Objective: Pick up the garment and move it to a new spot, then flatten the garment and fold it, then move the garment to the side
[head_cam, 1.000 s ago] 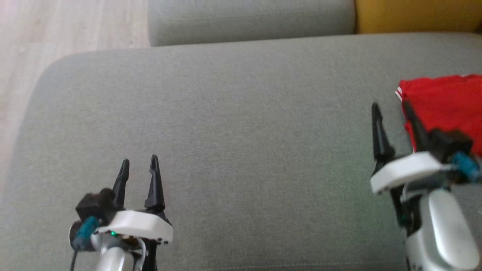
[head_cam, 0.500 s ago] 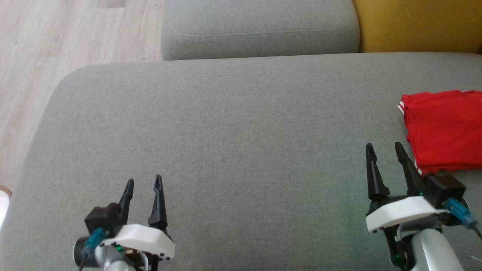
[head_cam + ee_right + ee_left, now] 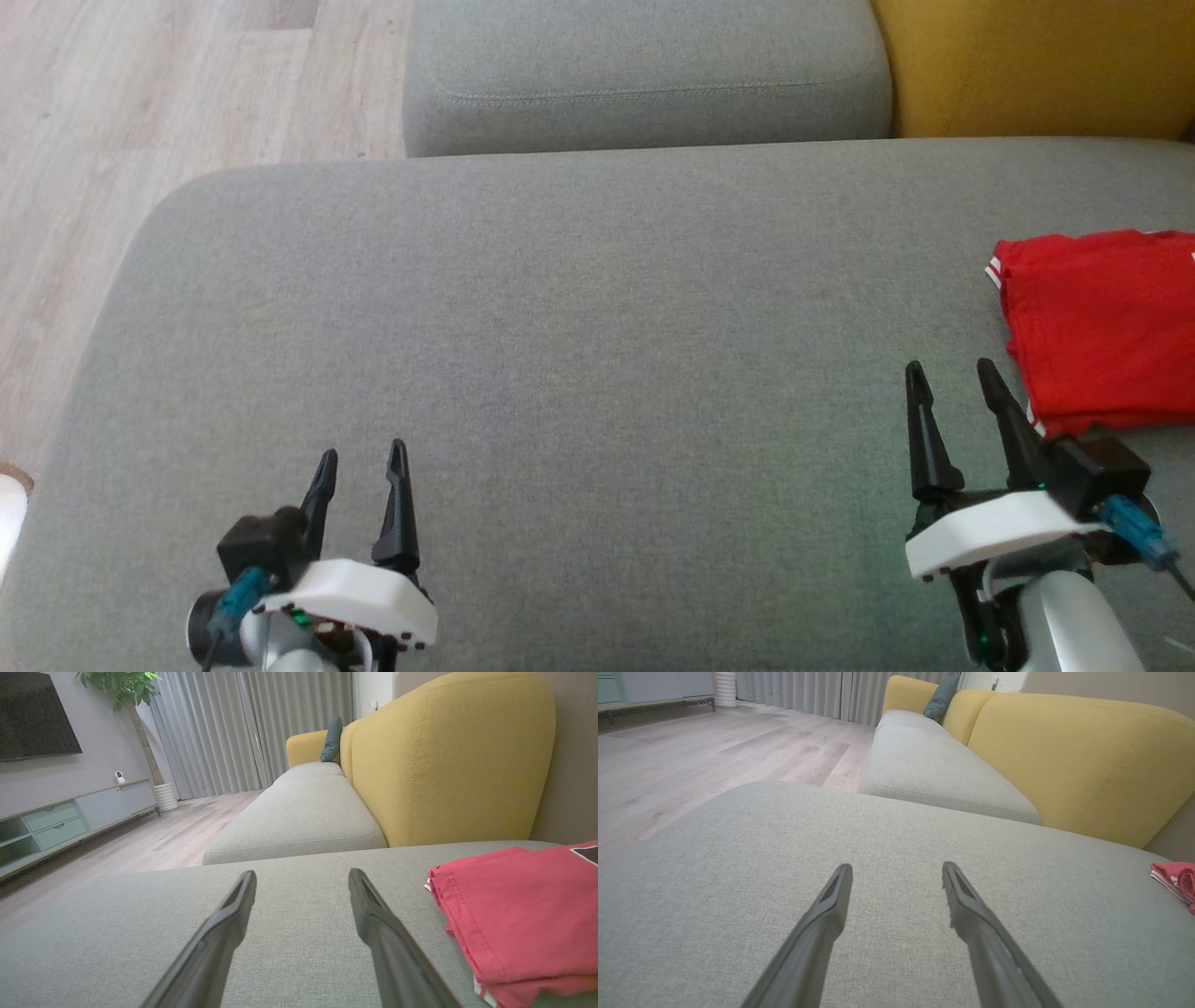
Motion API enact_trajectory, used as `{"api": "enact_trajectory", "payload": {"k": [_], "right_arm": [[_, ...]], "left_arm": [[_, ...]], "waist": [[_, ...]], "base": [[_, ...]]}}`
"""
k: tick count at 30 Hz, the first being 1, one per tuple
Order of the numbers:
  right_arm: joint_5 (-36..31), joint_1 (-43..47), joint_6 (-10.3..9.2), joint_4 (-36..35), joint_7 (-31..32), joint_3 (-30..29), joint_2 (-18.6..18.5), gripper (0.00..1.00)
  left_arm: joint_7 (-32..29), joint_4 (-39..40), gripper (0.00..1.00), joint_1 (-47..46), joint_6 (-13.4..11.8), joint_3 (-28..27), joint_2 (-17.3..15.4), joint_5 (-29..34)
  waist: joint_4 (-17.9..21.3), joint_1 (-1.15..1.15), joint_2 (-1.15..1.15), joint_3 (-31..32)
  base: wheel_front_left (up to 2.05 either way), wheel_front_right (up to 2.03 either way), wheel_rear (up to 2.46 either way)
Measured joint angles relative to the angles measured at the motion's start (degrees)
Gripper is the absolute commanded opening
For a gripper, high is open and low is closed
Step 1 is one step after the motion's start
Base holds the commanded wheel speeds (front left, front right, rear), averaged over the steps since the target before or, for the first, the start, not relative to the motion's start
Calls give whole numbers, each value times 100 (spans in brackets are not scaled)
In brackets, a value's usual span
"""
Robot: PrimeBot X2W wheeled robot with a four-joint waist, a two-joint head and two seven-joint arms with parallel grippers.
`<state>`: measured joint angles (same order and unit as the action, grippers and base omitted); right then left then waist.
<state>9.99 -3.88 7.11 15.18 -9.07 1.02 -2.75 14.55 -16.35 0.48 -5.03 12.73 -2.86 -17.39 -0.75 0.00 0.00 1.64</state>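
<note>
A folded red garment (image 3: 1102, 327) with white-striped trim lies flat at the right edge of the grey sofa cushion (image 3: 579, 373). In the right wrist view the garment (image 3: 523, 914) sits just right of the fingers, and in the left wrist view its corner (image 3: 1176, 879) peeks in at far right. My right gripper (image 3: 950, 373) stands open just left of the garment's near corner, holding nothing. At the lower left my left gripper (image 3: 362, 455) is open over bare cushion, far from the garment.
A second grey seat cushion (image 3: 644, 75) lies beyond the first, with a yellow backrest (image 3: 1036, 65) at the far right. Wooden floor (image 3: 140, 112) runs along the left. A TV cabinet (image 3: 70, 821) and potted plant (image 3: 126, 700) stand across the room.
The right gripper has drawn back toward me, off the garment's left edge, then held still. The head camera tilted, shifting the whole picture down. The left gripper stayed roughly in place.
</note>
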Motion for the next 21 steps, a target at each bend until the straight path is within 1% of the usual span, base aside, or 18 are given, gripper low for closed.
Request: {"api": "enact_trajectory", "payload": {"k": [6, 7, 13, 21], "right_arm": [[0, 2, 0, 2, 0, 22, 0, 100], [0, 2, 0, 8, 1, 23, 0, 0], [23, 330, -1, 542, 20, 30, 18, 0], [528, 412, -1, 561, 131, 4, 18, 0]], "left_arm": [[0, 69, 100, 19, 8, 32, 0, -1], [0, 83, 0, 30, 16, 47, 0, -9], [-52, -416, 0, 362, 16, 114, 2, -31], [-157, -414, 0, 386, 85, 56, 0, -520]], "waist": [[7, 0, 0, 21], [11, 0, 0, 25], [12, 0, 0, 25], [17, 0, 0, 11]], "base": [[0, 0, 0], [0, 0, 0], [0, 0, 0], [0, 0, 0]]}}
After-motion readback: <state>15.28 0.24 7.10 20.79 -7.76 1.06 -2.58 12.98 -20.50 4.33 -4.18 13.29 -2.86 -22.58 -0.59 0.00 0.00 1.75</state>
